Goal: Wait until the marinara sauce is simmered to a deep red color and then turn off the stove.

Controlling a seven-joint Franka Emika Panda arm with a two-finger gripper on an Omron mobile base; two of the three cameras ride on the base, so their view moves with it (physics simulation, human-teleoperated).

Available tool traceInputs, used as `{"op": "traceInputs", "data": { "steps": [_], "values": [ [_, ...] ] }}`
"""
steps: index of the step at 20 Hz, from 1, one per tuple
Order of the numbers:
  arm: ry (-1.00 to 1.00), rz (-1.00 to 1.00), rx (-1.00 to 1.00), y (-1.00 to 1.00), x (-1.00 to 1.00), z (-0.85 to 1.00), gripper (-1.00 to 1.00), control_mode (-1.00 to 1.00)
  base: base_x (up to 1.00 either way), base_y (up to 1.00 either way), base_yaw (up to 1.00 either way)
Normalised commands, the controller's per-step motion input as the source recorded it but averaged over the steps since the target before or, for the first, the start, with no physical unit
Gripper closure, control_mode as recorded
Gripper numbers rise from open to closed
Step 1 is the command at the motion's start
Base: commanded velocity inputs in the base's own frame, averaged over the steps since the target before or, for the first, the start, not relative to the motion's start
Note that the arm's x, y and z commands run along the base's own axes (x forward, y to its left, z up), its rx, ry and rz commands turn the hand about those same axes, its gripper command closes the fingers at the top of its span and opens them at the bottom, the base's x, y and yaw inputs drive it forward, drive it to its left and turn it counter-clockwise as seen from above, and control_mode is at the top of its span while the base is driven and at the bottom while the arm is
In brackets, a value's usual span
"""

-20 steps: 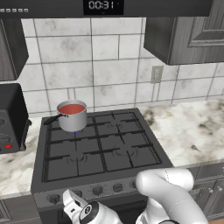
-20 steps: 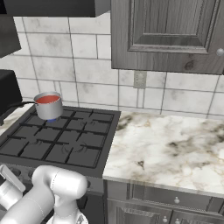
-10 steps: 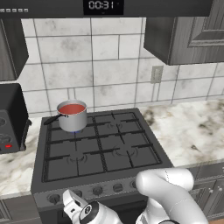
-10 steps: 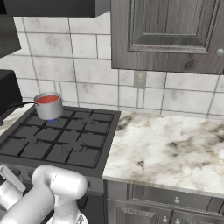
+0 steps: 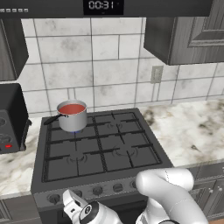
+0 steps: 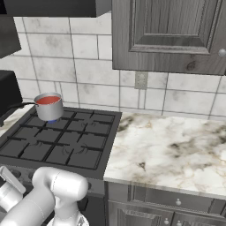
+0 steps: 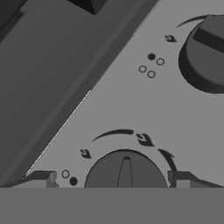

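Red marinara sauce (image 5: 71, 109) sits on the stove (image 5: 100, 146); the end effector (image 7: 114, 178), released, straddles a knob (image 7: 126, 170).

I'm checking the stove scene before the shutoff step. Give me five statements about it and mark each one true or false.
1. The saucepan sits on the stove's back left burner. True.
2. The marinara sauce is green. False: it is orange-red.
3. The gripper is shut on a knob. False: its fingers stand apart on either side of a round knob on the front panel, not closed on it.
4. A wall outlet is set in the tile above the marble counter. True.
5. A lid covers the saucepan. False: it is uncovered and the sauce shows.
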Motion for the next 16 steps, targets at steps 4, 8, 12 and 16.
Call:
{"op": "traceInputs", "data": {
  "steps": [4,8,12,16],
  "values": [
    [0.00,0.00,0.00,0.00,0.00,0.00,-1.00,-1.00,0.00,0.00,0.00],
    [0.00,0.00,0.00,0.00,0.00,0.00,-1.00,-1.00,0.00,0.00,0.00],
    [0.00,0.00,0.00,0.00,0.00,0.00,-1.00,-1.00,0.00,0.00,0.00],
    [0.00,0.00,0.00,0.00,0.00,0.00,-1.00,-1.00,0.00,0.00,0.00]
  ]
}}
